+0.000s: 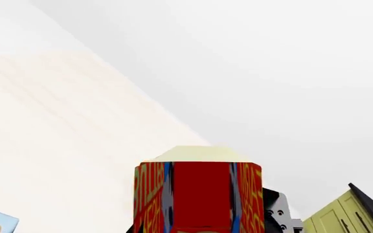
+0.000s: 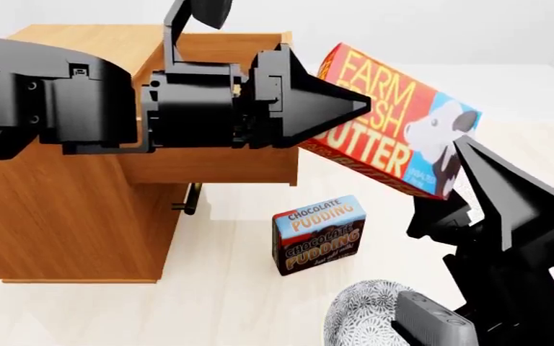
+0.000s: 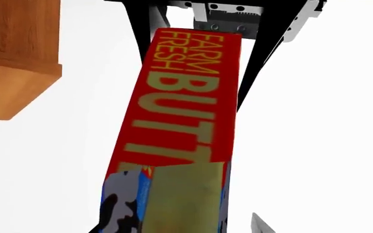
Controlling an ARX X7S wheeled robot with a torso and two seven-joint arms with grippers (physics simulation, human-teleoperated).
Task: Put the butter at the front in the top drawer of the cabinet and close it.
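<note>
- Head view: the butter is a red box lettered "FARM FRESH BUTTER" in yellow, with a cow on a blue patch at its lower end; it hangs tilted in the air, just beside the open front of the top drawer.
- Left gripper has its fingers closed on the butter's upper end; one black finger lies across the box's near edge.
- Right gripper stands by the butter's lower end. Whether its fingers touch the box, or how wide they stand, cannot be told from this view.
- Cabinet is honey-brown wood; the top drawer is pulled out toward the right, and a dark metal handle shows beneath it.
- On the table, a small box marked "CHOCOLATE PUDDING" stands upright below the butter, apart from the cabinet. A patterned grey bowl sits at the near edge, partly hidden by the right arm.
- Right wrist view alone shows the box lengthwise: "FARM FRESH" and "BUTT" read down the red face, with the left gripper's two black fingers at its far end, either side.
- Left wrist view shows only the butter's end face, red with a pale top, and open pale table beyond it.
- Open room lies right of the drawer and above the pudding box.
</note>
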